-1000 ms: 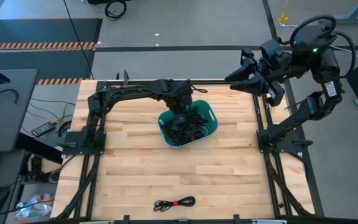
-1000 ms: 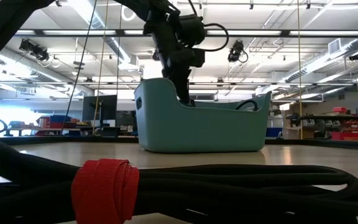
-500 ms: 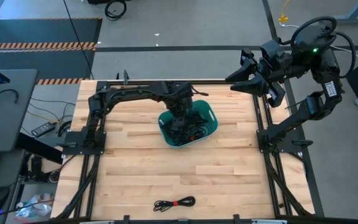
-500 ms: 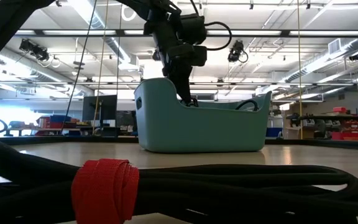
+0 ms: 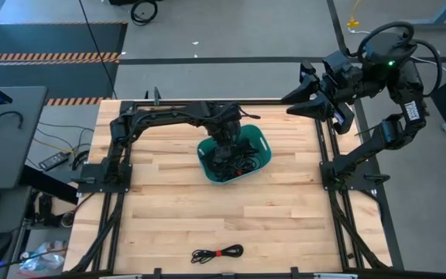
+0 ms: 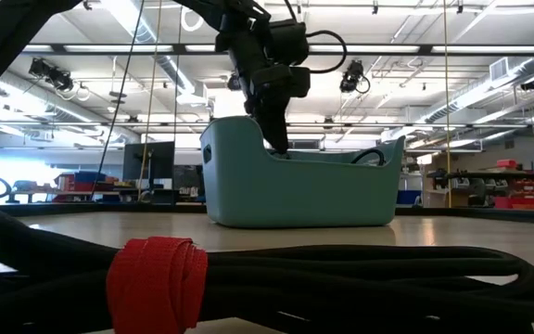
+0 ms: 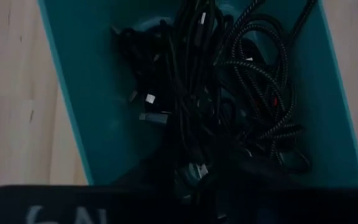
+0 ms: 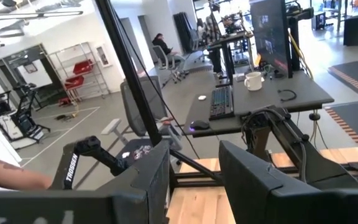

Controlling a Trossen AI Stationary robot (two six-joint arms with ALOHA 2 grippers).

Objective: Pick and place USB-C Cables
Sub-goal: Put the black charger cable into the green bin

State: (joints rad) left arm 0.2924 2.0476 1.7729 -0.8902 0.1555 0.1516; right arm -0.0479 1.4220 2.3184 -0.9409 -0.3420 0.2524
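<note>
A teal bin (image 5: 263, 144) stands on the far middle of the table, with several thin black USB-C cables (image 7: 229, 93) tangled inside it. One more black cable (image 5: 217, 253), coiled and bound with a red tie, lies flat near the table's near edge. It fills the low view's foreground (image 6: 341, 269). My left gripper (image 5: 225, 139) reaches down from above into the bin, and its tip is hidden behind the bin wall (image 6: 295, 190) and among the dark cables. My right gripper (image 5: 300, 97) is open and waits in the air over the table's far right corner.
Black frame rails run along the table's left and right sides (image 5: 335, 194). Bare wood lies between the bin and the near cable. A desk with a keyboard and mug (image 8: 247, 81) and a seated person (image 8: 160, 43) are beyond the table.
My left arm's wrist has turned a little above the bin, while the gripper stays down among the cables. The bin and the cable by the near edge have not moved.
</note>
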